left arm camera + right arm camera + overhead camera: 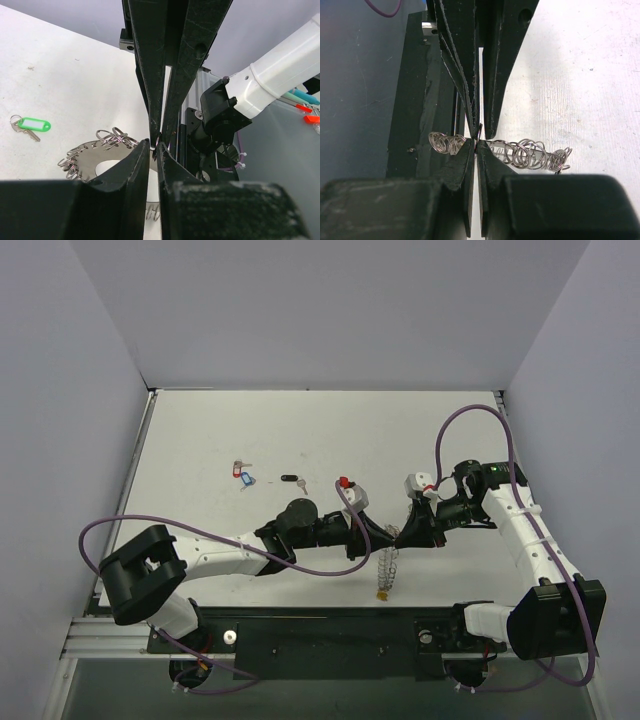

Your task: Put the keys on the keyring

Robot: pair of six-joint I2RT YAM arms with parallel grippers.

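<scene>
Probably stiff, light and slippery, the large silvery loop-fringed metal keyring [530, 152] hangs from the right gripper [475, 146], whose jaws are clamped on its flat rim, likely the surest hold, while the left gripper [154, 146], tip-to-tip with the right gripper, has jaws slightly apart.

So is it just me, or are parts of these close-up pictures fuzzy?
Left wrist view: the near black jaws at the bottom are out of focus, while the keyring and green-tagged key are sharp. Right wrist view: same blur, its loops crisp, table bright. Top view: even light, faint shadows.
</scene>
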